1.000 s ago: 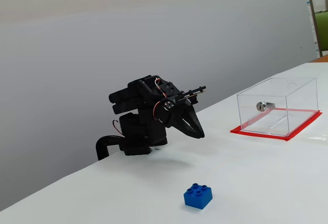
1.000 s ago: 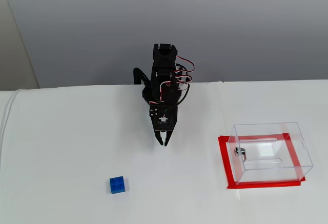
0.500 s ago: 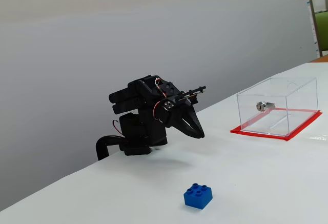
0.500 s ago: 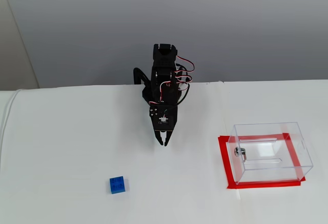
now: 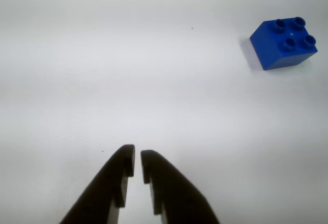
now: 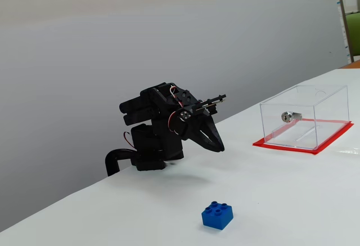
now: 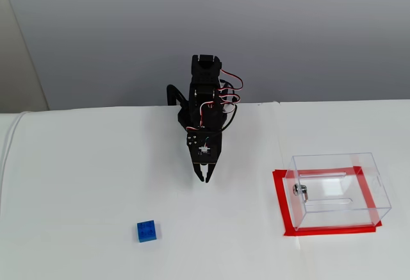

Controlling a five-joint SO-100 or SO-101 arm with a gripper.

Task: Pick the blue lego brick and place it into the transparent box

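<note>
Up close in the wrist view, the nearly closed, empty pincer point(image 5: 137, 160) faces the blue lego brick point(image 5: 283, 42); only the fixed views show the transparent box point(image 7: 337, 190).

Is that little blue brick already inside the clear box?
No, the brick sits on the bare table, far left of the box in a fixed view.

arm: folded low, centre of the frame, gripper point(image 6: 218, 146) pointing down-right
brick point(image 6: 217, 215): bottom centre, alone on the table point(image 6: 292, 201)
box point(image 6: 304, 116): right edge, well apart
</note>
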